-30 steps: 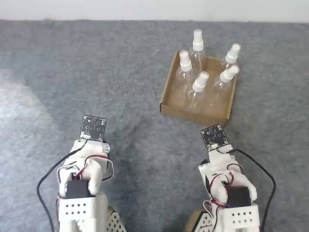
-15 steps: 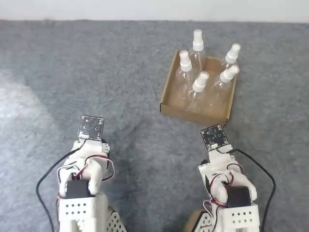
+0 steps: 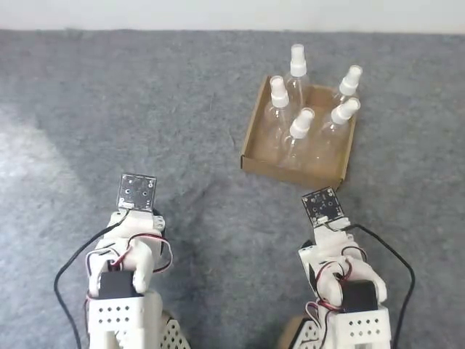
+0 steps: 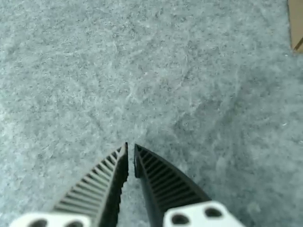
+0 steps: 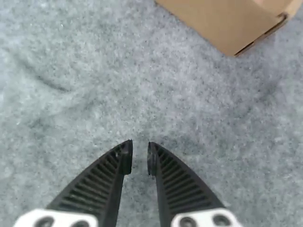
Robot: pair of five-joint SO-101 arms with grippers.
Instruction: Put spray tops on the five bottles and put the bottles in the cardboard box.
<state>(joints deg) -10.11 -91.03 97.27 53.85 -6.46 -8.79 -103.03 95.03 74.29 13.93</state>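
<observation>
Nearest to me, my left arm (image 3: pixel 123 283) sits folded low at the near edge of the grey, carpet-textured counter (image 3: pixel 109 109). Its black ribbed jaws are clenched on nothing, the tips all but touching above bare grey nap. My right arm (image 3: pixel 341 283) sits beside it in the same folded pose. Its jaws are drawn together too, with only a thin slit between the tips and nothing gripped. Just beyond the right jaws, well apart from the left ones, lies the shallow brown cardboard box (image 3: pixel 290 171), its near wall facing me. In it stand the five clear plastic bottles (image 3: pixel 292 145), upright and close together, and each one carries a white spray top (image 3: pixel 301 123). The farthest bottle (image 3: pixel 296 87) rises over the back rim, but as far as I can tell its base is inside the walls like the others. I find no loose top and no stray bottle lying anywhere on the counter around the box. So I judge that the capping and the boxing are both done, and that the step in hand is simply the close of the task, with both arms parked clear of the box. The next move calls for very little: hold my jaws empty and away from the bottles so nothing gets tipped. At most I would check that each top sits straight and seated. From here I cannot tell whether they are screwed down tight.
</observation>
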